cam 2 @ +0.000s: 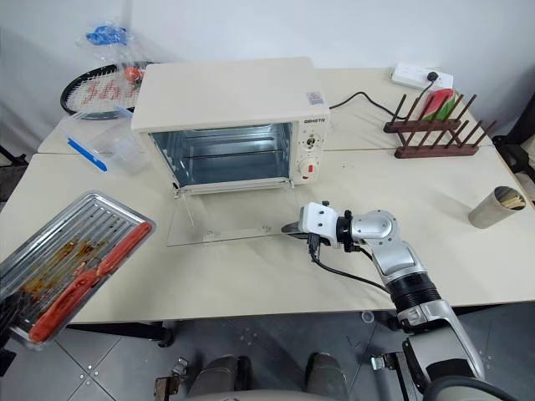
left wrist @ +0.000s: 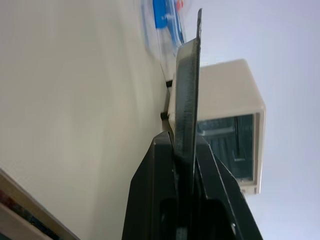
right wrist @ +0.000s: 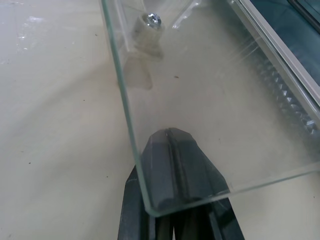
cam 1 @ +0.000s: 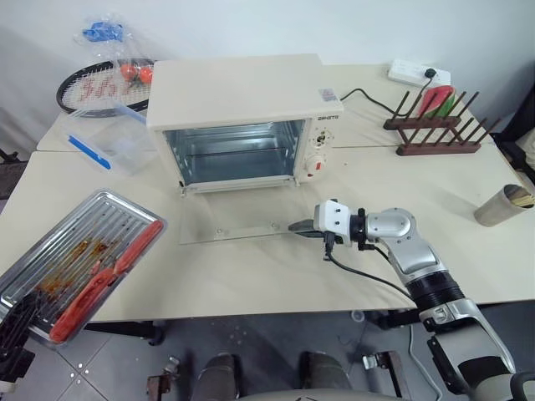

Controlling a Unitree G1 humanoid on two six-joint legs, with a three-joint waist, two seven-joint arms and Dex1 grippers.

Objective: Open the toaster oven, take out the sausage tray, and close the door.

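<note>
Above the table's near-left edge: tray [cam 1: 79, 263] with red sausages, its near end pinched in the closed left gripper [left wrist: 186, 150]. Centre, far: oven [cam 1: 242, 117], door [cam 1: 242, 224] folded flat. Right gripper [cam 1: 301, 226], fingers closed and empty, tips under the door's near-right corner.

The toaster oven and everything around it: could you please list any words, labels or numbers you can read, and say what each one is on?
Toaster oven, dark brand lettering above the knobs: too small to read.
Small label on the oven's top corner: print too small to read.
Knob markings: blurred, unreadable.
Red marking on the racket strings: not legible.
Nothing else bears text.
</note>
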